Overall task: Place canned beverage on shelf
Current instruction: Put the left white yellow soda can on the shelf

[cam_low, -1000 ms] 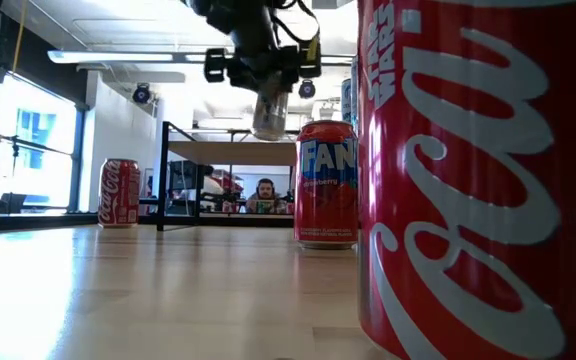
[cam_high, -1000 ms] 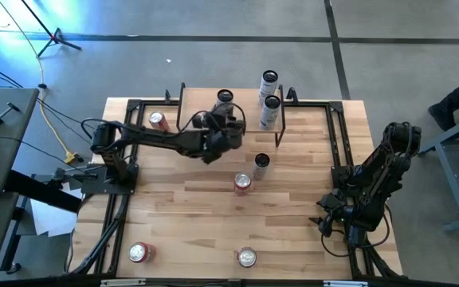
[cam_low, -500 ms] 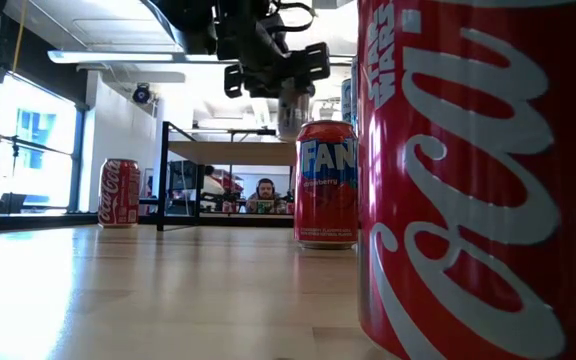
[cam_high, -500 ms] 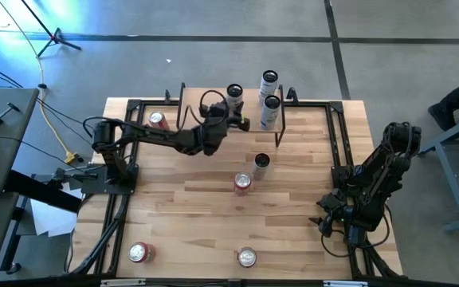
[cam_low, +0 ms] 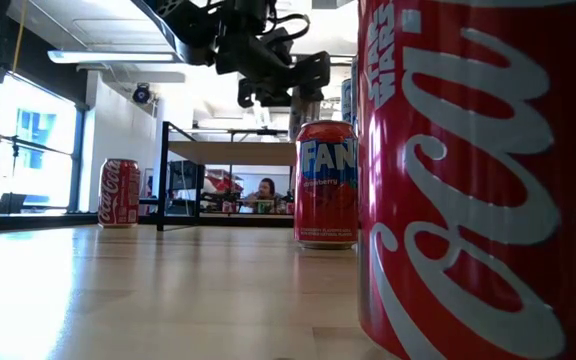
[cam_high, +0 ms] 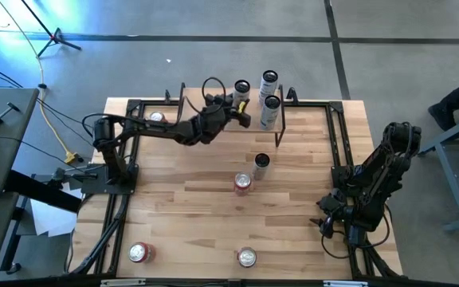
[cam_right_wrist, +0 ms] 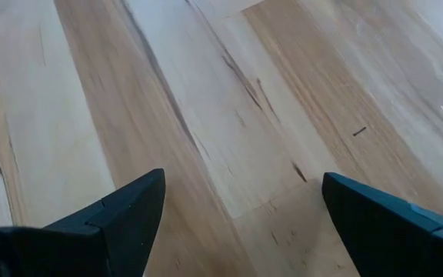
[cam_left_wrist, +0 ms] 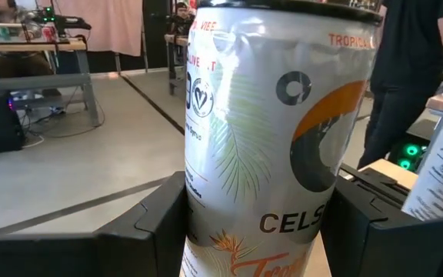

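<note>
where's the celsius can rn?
In the high view the white Celsius can is at the table's far edge, clamped in the left gripper over the shelf, just left of two white cans already there.

The left hand (cam_high: pixel 238 99), clamped on the white Celsius can (cam_high: pixel 241 89), is now farther back over the shelf (cam_high: pixel 174 102), beside two standing cans (cam_high: pixel 270 112).

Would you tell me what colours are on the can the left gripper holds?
Silver-white can with an orange and grey design; clearest in the left wrist view.
</note>
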Controlling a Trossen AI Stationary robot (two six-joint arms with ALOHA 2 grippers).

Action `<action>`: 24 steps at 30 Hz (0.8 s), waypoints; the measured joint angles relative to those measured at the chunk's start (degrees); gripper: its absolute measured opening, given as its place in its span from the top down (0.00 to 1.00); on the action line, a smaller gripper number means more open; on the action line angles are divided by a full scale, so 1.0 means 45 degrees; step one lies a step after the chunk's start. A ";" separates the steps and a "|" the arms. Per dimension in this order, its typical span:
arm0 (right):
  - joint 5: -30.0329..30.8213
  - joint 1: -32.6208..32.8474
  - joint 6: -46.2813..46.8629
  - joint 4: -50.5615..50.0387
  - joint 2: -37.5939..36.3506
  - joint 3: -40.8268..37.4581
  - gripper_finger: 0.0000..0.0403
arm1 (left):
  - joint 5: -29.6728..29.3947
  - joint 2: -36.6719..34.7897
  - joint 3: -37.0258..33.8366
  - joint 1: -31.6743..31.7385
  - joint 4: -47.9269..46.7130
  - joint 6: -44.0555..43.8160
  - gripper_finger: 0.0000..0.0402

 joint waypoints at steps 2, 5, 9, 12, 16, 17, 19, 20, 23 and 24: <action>0.0003 0.0000 -0.0100 0.0049 -0.0002 0.0000 0.16 | 0.0216 0.0000 0.0000 0.0147 0.0015 0.0004 0.52; 0.0005 0.0000 -0.0095 0.0048 0.0000 0.0000 0.16 | 0.0648 0.0000 0.0000 0.0398 0.0066 0.0017 0.52; 0.0010 0.0000 -0.0090 0.0043 -0.0002 0.0000 0.16 | 0.1494 0.0000 0.0003 0.0809 0.0432 0.0024 0.52; 0.0015 0.0000 -0.0090 0.0039 0.0000 0.0000 0.16 | 0.2246 0.0000 0.0010 0.1112 0.0617 0.0182 0.52; 0.0019 0.0000 -0.0090 0.0034 0.0000 0.0000 0.16 | 0.3336 0.0000 0.0010 0.1481 0.1006 0.0410 0.52; 0.0019 0.0000 -0.0090 0.0034 0.0000 0.0000 0.16 | 0.3578 0.0000 0.0010 0.1585 0.1083 0.0469 0.52; 0.0024 0.0000 -0.0090 0.0034 0.0000 0.0000 0.16 | 0.4129 0.0079 0.0010 0.1781 0.1245 0.0647 0.52; 0.0024 0.0000 -0.0090 0.0034 0.0000 0.0000 0.16 | 0.4427 0.0140 0.0010 0.1884 0.1363 0.0656 0.52; 0.0031 0.0000 -0.0090 0.0029 0.0000 0.0000 0.16 | 0.5189 0.0383 0.0010 0.2127 0.1482 0.0460 0.52; 0.0035 0.0000 -0.0090 0.0027 0.0000 0.0000 0.16 | 0.5307 0.0501 0.0010 0.2174 0.1602 0.0458 0.52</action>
